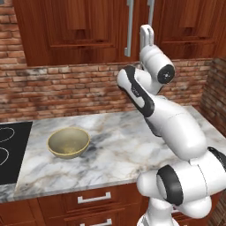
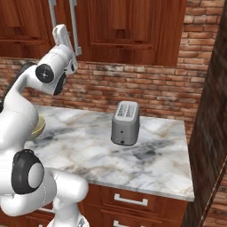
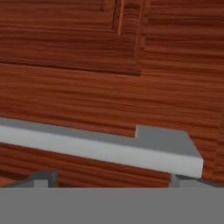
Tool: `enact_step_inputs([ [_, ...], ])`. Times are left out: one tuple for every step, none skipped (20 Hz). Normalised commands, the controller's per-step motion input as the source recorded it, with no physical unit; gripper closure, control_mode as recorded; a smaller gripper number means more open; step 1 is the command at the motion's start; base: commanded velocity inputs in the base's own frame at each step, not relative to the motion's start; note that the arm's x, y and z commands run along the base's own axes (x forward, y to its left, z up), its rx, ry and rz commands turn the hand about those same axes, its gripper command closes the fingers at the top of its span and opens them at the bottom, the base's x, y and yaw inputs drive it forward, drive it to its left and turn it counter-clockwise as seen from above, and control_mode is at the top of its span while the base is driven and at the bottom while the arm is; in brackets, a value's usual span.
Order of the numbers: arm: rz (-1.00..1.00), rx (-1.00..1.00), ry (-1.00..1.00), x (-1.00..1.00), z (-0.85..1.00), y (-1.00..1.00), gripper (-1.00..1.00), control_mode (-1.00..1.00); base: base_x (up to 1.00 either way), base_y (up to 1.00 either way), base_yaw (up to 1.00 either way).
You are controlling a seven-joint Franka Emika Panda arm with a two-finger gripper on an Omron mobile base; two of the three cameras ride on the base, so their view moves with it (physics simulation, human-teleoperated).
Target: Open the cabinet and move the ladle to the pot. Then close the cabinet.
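From the left base camera I see the black cooktop (image 1: pixel 9 150) at the nine o'clock edge of the marble counter (image 1: pixel 119 154). Just to its three o'clock side sits an olive-tan bowl (image 1: pixel 68 142), upright and well apart from the arm. Below the counter edge run low drawers (image 1: pixel 95 198) with short horizontal handles. Above the brick wall (image 1: pixel 66 90) hangs the cabinet (image 1: pixel 75 31), its doors shut, with two long silver bar handles (image 1: pixel 129 28) side by side at about twelve o'clock.

My gripper (image 1: pixel 147 36) is raised at the foot of those handles, pointing forward at the cabinet door. In the hand camera the cabinet door (image 3: pixel 109 65) is right in front of the fingers (image 3: pixel 43 178), and one handle bar (image 3: pixel 105 146) crosses the view just above them; the fingers stand spread wide, either side of the bar's end, grasping nothing.

From the right base camera a grey toaster (image 2: pixel 126 122) stands on the counter toward three o'clock of the arm, well apart from it.
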Motion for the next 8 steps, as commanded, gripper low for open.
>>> enact_step_inputs([
  [0.00, 0.00, 0.00, 0.70, 0.16, -0.07, -1.00, -1.00, 0.00, 0.00, 0.00],
  [0.00, 0.00, 0.00, 0.69, 0.15, -0.04, -1.00, -1.00, 0.00, 0.00, 0.00],
  [0.00, 0.00, 0.01, 0.69, 0.13, -0.02, -1.00, -1.00, 0.00, 0.00, 0.00],
  [0.00, 0.00, 0.00, 0.68, 0.10, 0.00, -1.00, -1.00, 0.00, 0.00, 0.00],
  [0.00, 0.00, 0.04, 0.64, 0.06, 0.00, -1.00, -1.00, 0.00, 0.00, 0.00],
  [0.00, 0.00, 0.09, 0.60, 0.04, 0.00, -1.00, -1.00, 0.00, 0.00, 0.00],
  [-0.01, 0.00, 0.13, 0.59, 0.01, 0.00, -1.00, -1.00, 0.00, 0.00, 0.00],
  [-0.01, 0.00, 0.10, 0.51, 0.00, 0.00, -1.00, -1.00, 0.00, 0.00, 0.00],
])
